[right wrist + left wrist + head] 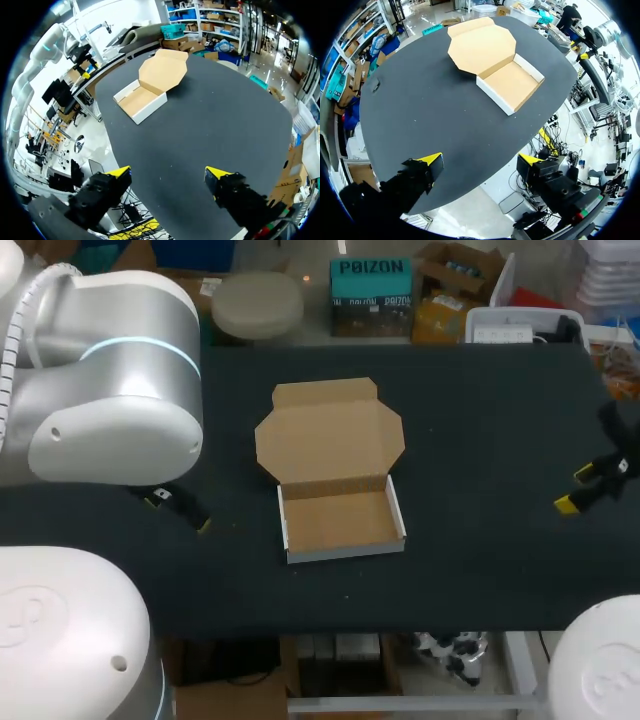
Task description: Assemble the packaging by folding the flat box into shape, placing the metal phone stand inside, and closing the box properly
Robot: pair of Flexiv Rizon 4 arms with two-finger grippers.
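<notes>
A cardboard box [335,475] lies in the middle of the black table. Its shallow tray [340,522] is folded up with white outer walls, and the brown lid [330,435] lies flat and open behind it. The tray is empty, and I see no metal phone stand in any view. My left gripper [180,510] hovers open to the left of the tray, well above the table. My right gripper [578,489] stands open far to the right. In the left wrist view the box [500,67] is well ahead of the open gripper [481,161]. In the right wrist view the box [149,89] is likewise far ahead of the open gripper [168,173].
The black tabletop [480,420] spreads wide on both sides of the box. Its front edge [400,625] runs just below the tray. My left arm's large white housing [110,380] covers the table's far left corner.
</notes>
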